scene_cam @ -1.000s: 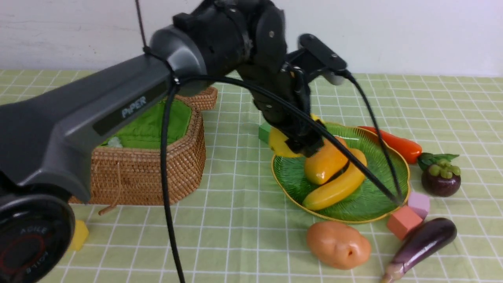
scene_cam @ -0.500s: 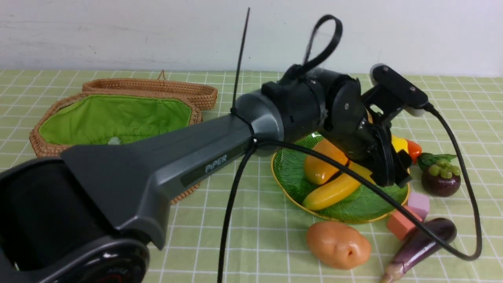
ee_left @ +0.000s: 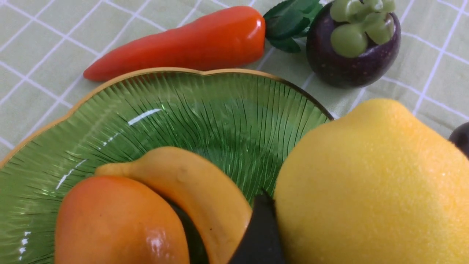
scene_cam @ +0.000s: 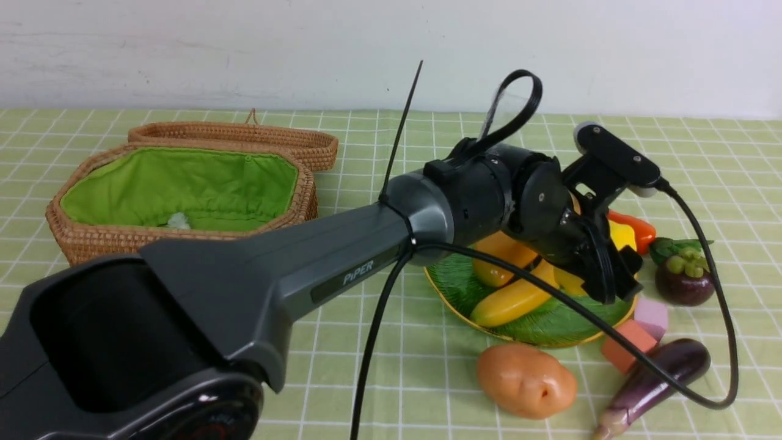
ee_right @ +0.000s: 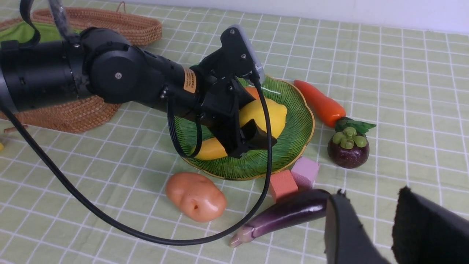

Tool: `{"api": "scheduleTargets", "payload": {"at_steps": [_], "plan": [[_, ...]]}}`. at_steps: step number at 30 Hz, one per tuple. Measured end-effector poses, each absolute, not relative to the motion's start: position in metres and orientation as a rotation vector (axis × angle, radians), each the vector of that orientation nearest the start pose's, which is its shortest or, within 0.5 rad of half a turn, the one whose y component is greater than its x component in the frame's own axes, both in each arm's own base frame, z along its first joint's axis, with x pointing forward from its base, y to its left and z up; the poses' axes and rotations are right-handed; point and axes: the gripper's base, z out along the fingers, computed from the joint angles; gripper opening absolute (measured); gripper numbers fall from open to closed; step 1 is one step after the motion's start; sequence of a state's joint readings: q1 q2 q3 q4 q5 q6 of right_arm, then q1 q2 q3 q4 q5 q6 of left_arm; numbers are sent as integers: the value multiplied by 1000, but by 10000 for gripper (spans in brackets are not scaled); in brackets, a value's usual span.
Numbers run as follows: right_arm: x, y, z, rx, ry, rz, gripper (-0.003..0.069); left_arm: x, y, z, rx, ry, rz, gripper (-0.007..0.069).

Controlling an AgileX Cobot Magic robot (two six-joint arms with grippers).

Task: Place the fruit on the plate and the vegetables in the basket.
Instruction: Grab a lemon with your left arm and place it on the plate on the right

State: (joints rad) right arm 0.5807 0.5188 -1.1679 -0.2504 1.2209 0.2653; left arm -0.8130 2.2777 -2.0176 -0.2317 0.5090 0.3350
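Three vegetables are noted outside the basket. Nearest lie the potato (scene_cam: 525,379) and the eggplant (scene_cam: 657,379). The right gripper (ee_right: 390,227) is held high above the table, jaws parted, nothing between them.

Beyond, the plate (scene_cam: 550,324) carries the banana (scene_cam: 513,299) and mango (scene_cam: 495,269). The lemon (ee_right: 265,115) is clasped wide across its belly by the left gripper (ee_right: 253,121), low over the plate; contact with the glass cannot be told. The mangosteen (scene_cam: 684,278) and carrot (scene_cam: 635,229) lie on the cloth just beside the plate.

Farthest, the basket (scene_cam: 177,183) stands well apart, lid back, no vegetable seen inside.

All pieces are judged light, rigid, glossy and slip-prone. The mangosteen is best taken across its round body, under the green cap.
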Motion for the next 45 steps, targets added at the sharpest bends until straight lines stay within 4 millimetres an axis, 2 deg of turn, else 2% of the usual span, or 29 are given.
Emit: {"api": "scheduleTargets", "payload": {"at_steps": [19,25,35,45], "plan": [[30,-3,440,-271,2035,261,223,358,-396,237,1060,2026,-533,603],[30,-3,440,-273,2034,260,223,357,-395,238,980,2086,-578,603],[30,-3,440,-275,2034,258,223,357,-394,247,945,2073,-596,598],[30,-3,440,-275,2033,258,223,357,-394,247,943,2071,-596,591]]}}
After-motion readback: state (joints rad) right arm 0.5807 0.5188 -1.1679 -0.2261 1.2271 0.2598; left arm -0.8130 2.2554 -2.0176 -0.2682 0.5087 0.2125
